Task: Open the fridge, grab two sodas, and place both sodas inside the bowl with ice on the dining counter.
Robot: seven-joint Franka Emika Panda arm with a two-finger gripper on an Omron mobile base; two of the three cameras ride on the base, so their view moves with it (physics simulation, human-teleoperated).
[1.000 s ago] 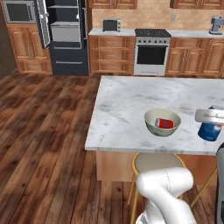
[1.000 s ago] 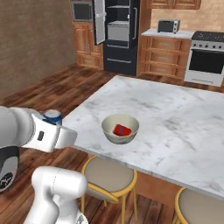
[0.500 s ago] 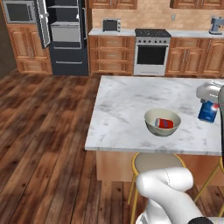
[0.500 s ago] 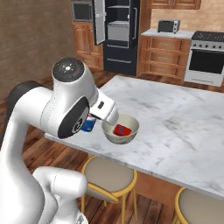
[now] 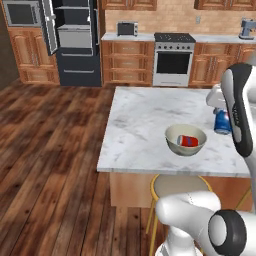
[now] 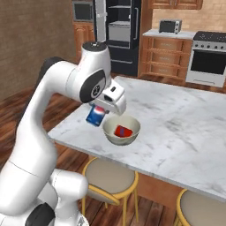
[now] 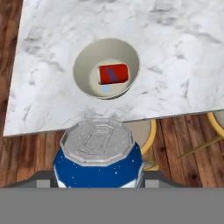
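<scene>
The blue soda (image 6: 96, 115) hangs above the dining counter (image 6: 185, 132), with my gripper (image 6: 99, 111) shut on it, close beside the bowl (image 6: 111, 133). The red soda (image 6: 123, 131) lies on its side inside the bowl. In the hand view the blue soda (image 7: 98, 155) sits at the bottom with its silver top facing the camera, and the bowl (image 7: 83, 65) with the red soda (image 7: 113, 73) lies ahead. In the left base view the blue soda (image 5: 221, 121) hangs right of the bowl (image 5: 175, 142). The fridge (image 5: 75, 60) stands at the back with a door open.
Yellow-legged stools (image 6: 110, 176) stand under the counter's near edge, another at the right (image 6: 203, 212). A steel oven range (image 5: 172, 60) and wooden cabinets line the back wall. Wooden floor spreads left of the counter (image 5: 50, 150).
The arm has swung the blue soda in over the counter toward the bowl. The red soda and the bowl have not moved.
</scene>
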